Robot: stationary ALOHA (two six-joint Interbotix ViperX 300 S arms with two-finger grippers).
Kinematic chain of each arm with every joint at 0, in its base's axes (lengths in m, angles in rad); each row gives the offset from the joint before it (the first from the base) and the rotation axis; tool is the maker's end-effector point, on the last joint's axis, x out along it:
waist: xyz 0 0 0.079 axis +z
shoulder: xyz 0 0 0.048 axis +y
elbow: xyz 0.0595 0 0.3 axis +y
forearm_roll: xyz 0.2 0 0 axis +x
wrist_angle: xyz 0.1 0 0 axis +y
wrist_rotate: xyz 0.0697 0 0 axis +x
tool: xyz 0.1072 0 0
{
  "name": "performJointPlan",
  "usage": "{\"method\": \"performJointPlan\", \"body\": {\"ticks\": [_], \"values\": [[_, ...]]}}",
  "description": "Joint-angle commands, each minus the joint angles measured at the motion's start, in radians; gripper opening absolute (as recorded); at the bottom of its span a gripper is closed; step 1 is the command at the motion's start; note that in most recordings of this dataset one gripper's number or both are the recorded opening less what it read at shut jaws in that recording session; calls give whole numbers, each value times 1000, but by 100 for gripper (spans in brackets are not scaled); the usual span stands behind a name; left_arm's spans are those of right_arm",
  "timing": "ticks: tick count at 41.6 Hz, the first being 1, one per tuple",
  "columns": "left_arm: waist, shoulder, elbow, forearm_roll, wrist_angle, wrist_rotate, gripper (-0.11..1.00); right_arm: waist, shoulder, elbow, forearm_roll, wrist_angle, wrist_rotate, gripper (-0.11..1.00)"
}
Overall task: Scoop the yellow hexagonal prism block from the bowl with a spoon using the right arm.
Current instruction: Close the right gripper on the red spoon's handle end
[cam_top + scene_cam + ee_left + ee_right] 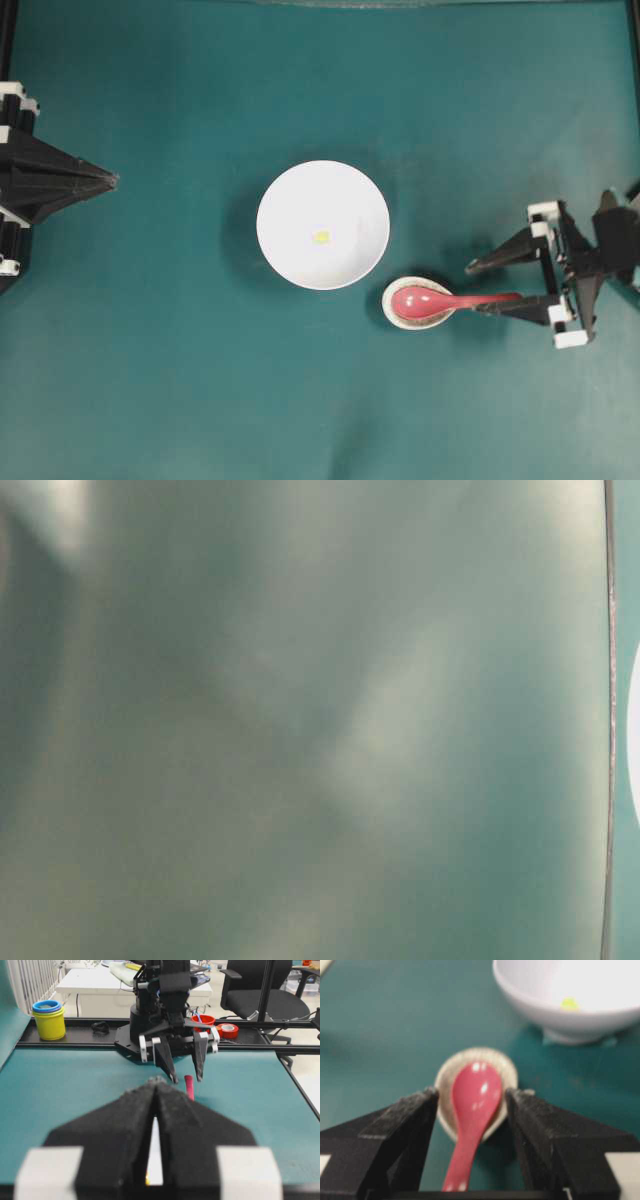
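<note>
Now, bowl: the white bowl (322, 225) sits near the middle of the teal tabletop (180, 380); it holds only the yellow hexagonal prism block (321, 237), a small piece lying on the bowl's floor close to its centre
Spoon rest: a small speckled cream spoon rest (417, 303) stands just beside the bowl's rim, apart from it; the scoop of the pink-red spoon (440, 300) lies in it, the handle reaching out toward the right arm
Right end effector (492, 282): fingers spread wide; one passes on either side of the spoon's handle, gripping nothing
Left end effector (112, 181): fingers pressed together, empty, well apart from the bowl
Table-level view: a blur; nothing told from it
</note>
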Motion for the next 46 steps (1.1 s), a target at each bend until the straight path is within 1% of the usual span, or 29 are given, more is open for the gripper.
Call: {"method": "performJointPlan", "body": {"ticks": [1,7,10,18,34,39,41,43,46], "values": [[-2,5,-23,3,-5,-2,0,37,54,-20,41,-34,5,60],[-2,3,-23,3,-5,-3,0,75,114,-29,100,-31,8,60],[-2,5,-23,3,-5,-3,0,87,126,-29,112,-23,8,60],[-2,3,-23,3,-5,-3,0,98,127,-26,118,20,8,60],[5,3,-23,3,-2,-2,0,100,127,-34,117,21,5,59],[6,3,-23,3,-3,-3,0,100,127,-37,115,25,-2,53],[6,2,-25,3,-6,-3,0,100,126,-37,115,28,-2,48],[6,2,-25,3,-8,-3,0,100,127,-37,117,29,-2,40],[6,-2,-26,3,-8,-3,0,100,126,-44,117,28,-2,25]]}}
